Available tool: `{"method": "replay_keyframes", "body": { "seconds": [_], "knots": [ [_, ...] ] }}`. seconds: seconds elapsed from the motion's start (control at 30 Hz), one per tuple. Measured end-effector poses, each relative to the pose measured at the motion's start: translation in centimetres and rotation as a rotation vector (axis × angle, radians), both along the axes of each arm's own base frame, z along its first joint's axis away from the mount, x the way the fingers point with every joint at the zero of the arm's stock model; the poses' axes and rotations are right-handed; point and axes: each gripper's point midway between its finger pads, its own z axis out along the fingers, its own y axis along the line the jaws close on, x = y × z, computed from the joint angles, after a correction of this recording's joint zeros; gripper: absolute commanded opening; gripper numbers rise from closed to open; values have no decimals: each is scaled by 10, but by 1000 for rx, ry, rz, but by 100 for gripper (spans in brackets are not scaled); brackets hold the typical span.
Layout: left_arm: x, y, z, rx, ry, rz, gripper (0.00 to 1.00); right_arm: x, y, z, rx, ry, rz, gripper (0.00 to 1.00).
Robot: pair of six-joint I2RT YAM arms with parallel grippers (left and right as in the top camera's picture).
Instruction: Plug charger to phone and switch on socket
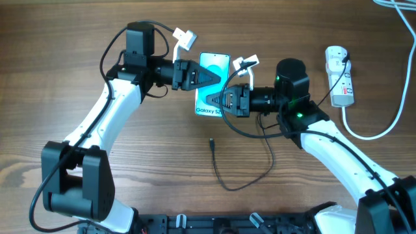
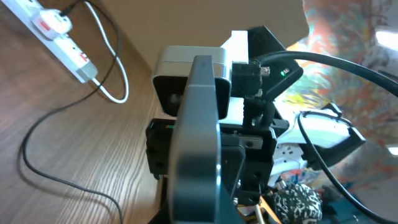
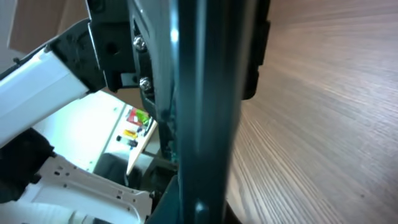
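Wood-grain table (image 1: 162, 169), seen from overhead. The phone (image 1: 214, 65) was near the middle of the far half, screen up and turquoise-green, with dark lettering at its near end. Both arms had closed in on it from opposite sides.

Left gripper (image 1: 208, 76): clenched on the phone from the left, with its dark finger lying across the upper part of the screen. The left wrist view showed the phone (image 2: 199, 124) edge-on, dead centre and pinched.

Right gripper (image 1: 224, 101): also clamped on the phone, at its right edge near the lettered end. The right wrist view was almost filled by the phone's dark edge (image 3: 205, 93), running top to bottom. The phone was lifted off the wood.

The charger (image 1: 224, 183) lay loose on the table in front of the phone. Its small plug tip pointed up toward the phone but stood apart from it, touched by neither gripper. The thin black cable curved down and round to the right, then passed under the right arm.

The socket (image 1: 340, 78) lay far right, well apart from the phone. Its thick white cord (image 1: 370, 135) looped below it.
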Motion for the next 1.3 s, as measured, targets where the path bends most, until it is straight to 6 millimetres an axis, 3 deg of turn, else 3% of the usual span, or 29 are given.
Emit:
{"method": "replay_keyframes", "body": {
  "seconds": [0.13, 0.67, 1.03, 1.1, 1.17, 1.23, 1.3],
  "knots": [
    [0, -1, 0, 4, 5, 2, 20, 1, 0, 1, 4, 3, -5, 4],
    [-4, -6, 2, 6, 12, -11, 28, 10, -4, 9, 54, 52, -40, 4],
    [-3, -7, -1, 21, 27, 0, 15, 12, -5, 8, 49, 56, -52, 4],
    [-2, -7, -2, 26, 30, 5, 11, 12, -5, 6, 45, 61, -51, 17],
    [-2, -7, -3, 30, 30, 9, 4, 12, -6, 5, 39, 67, -55, 45],
    [-2, -8, -3, 29, 24, 6, 4, 13, -8, -2, 23, 111, -72, 65],
    [-3, -9, -2, 27, 23, 2, 4, 15, -11, -8, 8, 141, -89, 78]
  ]
}}
